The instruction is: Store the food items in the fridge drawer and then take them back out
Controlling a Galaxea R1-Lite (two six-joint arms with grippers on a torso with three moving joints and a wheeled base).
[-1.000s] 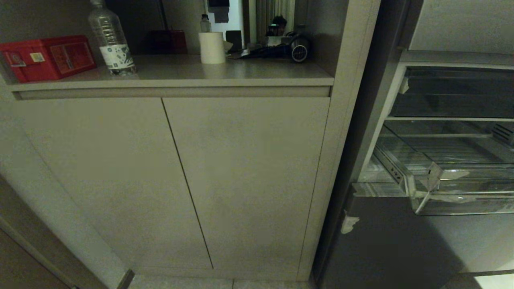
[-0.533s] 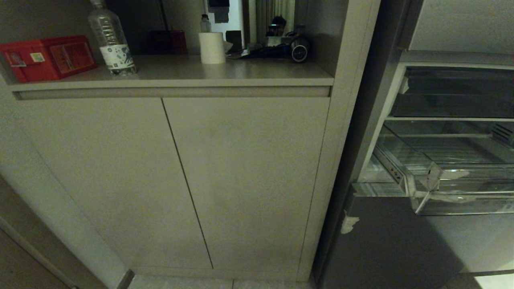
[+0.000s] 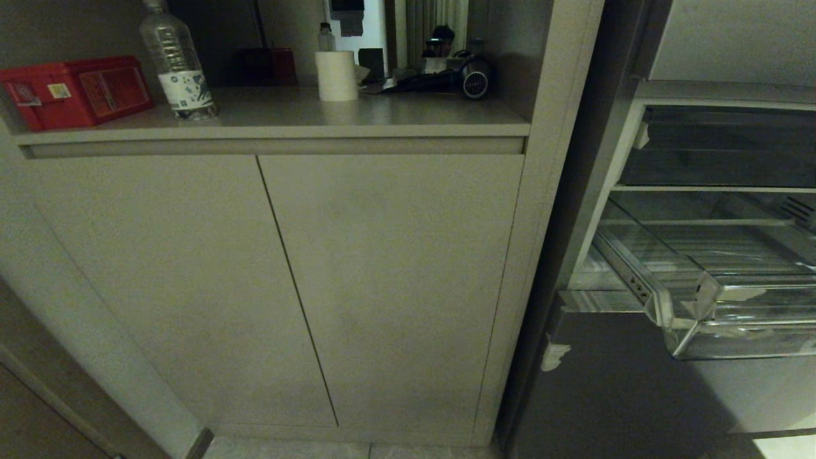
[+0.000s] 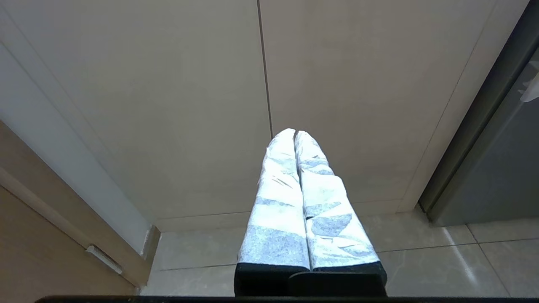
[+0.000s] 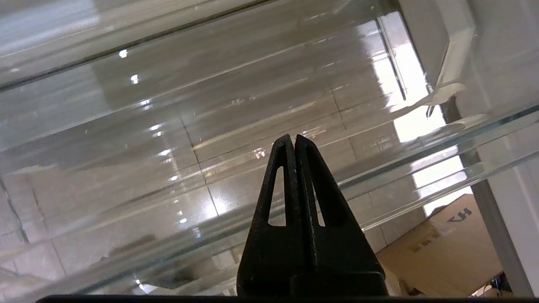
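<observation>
Sliding further out at lower right, the wide clear-plastic fridge drawer (image 3: 733, 299) opens for loading (right gripper (image 5: 294, 141) pinched together, empty); food comes next

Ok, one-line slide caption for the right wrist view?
Shut right gripper poised over the clear fridge drawer, no food visible inside.

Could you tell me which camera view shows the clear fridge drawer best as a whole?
The head view: the fridge drawer shows pulled out, with its front lip. The right wrist view gives only a close stretch of its clear plastic; the left wrist view shows none.
</observation>
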